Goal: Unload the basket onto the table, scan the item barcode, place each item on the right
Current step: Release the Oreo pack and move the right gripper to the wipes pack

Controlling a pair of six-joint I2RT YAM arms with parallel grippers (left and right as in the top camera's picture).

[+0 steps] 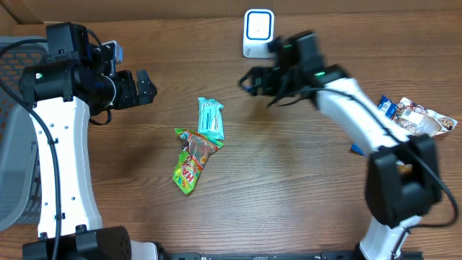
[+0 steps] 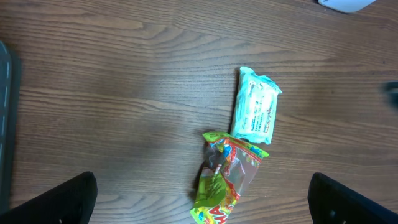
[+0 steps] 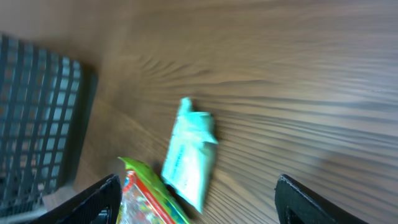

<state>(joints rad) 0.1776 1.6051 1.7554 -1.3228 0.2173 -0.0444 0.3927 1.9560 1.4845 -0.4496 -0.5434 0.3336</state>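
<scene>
Mint-green flat plastic packet (image 1: 211, 119) lies between the left gripper (image 1: 149, 87) and right gripper (image 1: 246, 80), both spread wide, apparently gripping nothing despite blur.

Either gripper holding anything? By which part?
Nothing held. The left gripper and right gripper are both open and empty above the table. The teal pack and green bag lie loose between them.
</scene>
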